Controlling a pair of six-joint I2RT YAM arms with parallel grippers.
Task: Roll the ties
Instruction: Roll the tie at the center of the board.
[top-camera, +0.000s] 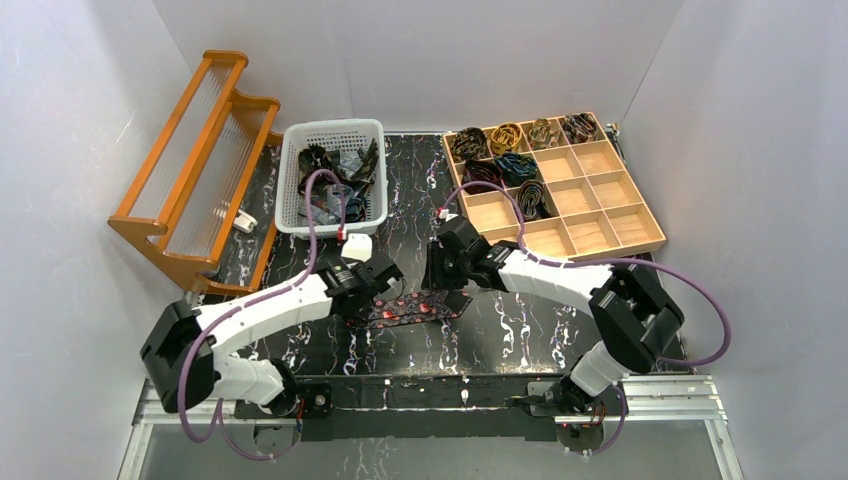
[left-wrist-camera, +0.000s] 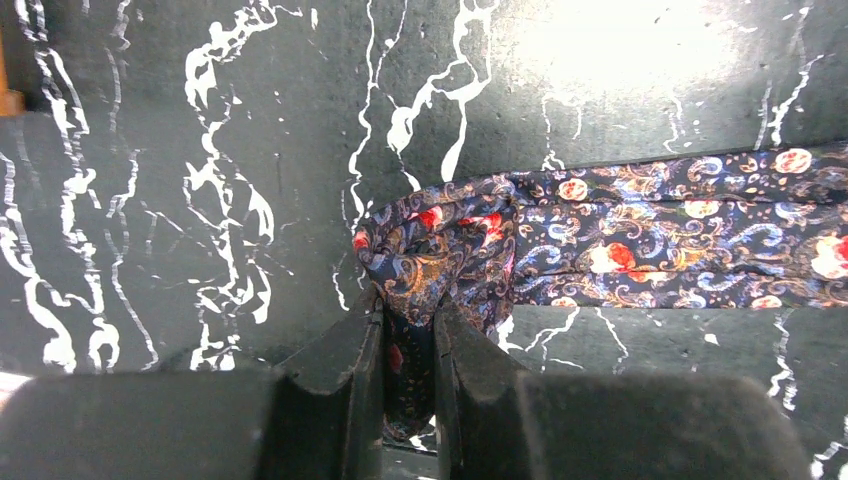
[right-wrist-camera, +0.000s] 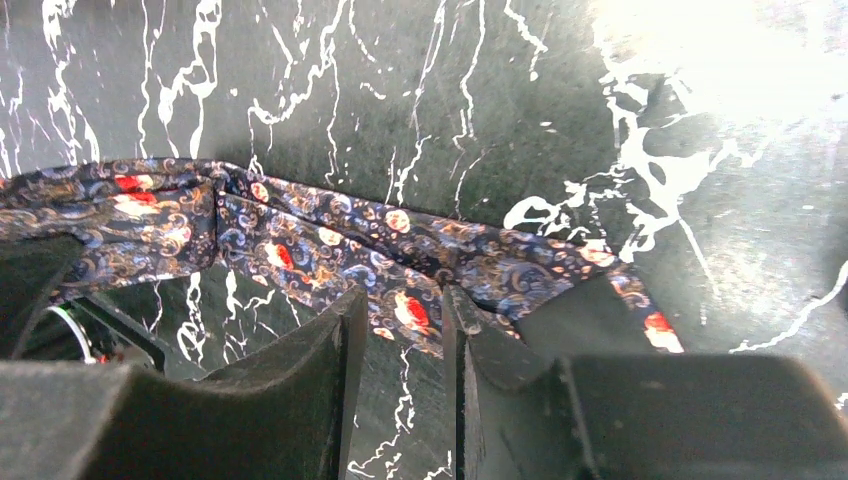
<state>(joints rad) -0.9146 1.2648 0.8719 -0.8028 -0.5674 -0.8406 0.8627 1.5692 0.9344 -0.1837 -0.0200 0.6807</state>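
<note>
A dark blue paisley tie with red-pink dots (top-camera: 405, 310) lies flat on the black marble table between the two arms. In the left wrist view the tie (left-wrist-camera: 650, 235) runs off to the right, and its bunched left end is pinched between my left gripper's (left-wrist-camera: 408, 325) shut fingers. My left gripper (top-camera: 385, 288) is at the tie's left end. My right gripper (top-camera: 440, 285) is over the tie's right part. In the right wrist view the tie (right-wrist-camera: 330, 240) crosses the tips of the right gripper (right-wrist-camera: 400, 310). Its jaws stand apart, with table showing between them.
A white basket (top-camera: 335, 126) with several loose ties stands at the back centre. A wooden compartment tray (top-camera: 655, 215) at the back right holds several rolled ties (top-camera: 505, 135). An orange wooden rack (top-camera: 190, 180) stands at the left.
</note>
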